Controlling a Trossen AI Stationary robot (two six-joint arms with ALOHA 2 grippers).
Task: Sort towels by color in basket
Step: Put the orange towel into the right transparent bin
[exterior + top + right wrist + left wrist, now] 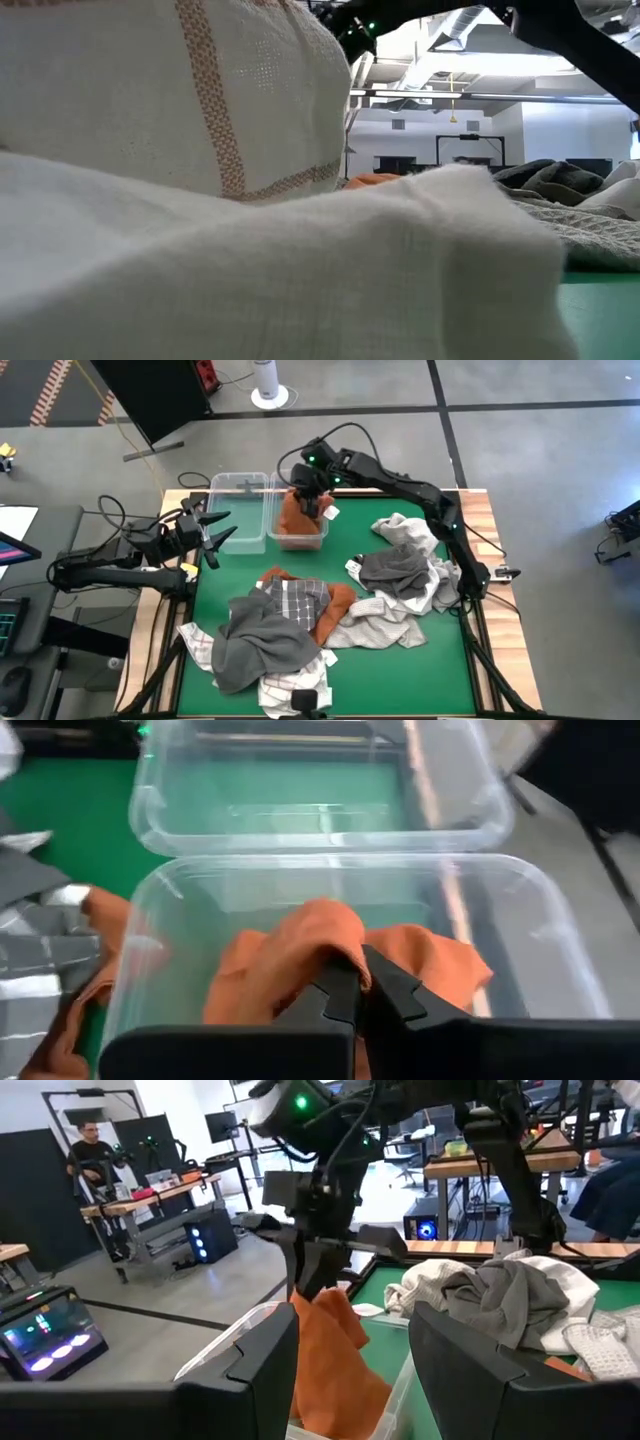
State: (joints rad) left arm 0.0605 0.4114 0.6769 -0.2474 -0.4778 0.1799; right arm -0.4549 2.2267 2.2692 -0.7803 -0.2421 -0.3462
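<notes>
Right gripper [358, 982] is hanging over the nearer clear bin [300, 540], fingers clenched on an orange towel [300, 960] that is draping down into it. Second clear bin [238, 510] alongside is sitting empty.

Judgement: the drop is in hand. Best to lower until most of the cloth is resting inside the walls, then let go, so no corner is trailing over the rim.

Left gripper [212, 532] is waiting beside the empty bin, fingers spread, holding nothing.

Remaining towels are lying in two heaps on the green mat [400, 670]: a grey and checked pile [270, 630] with another orange one tucked in, and a grey and white pile [405, 575] under the right arm. Nothing is blocking the bin.
</notes>
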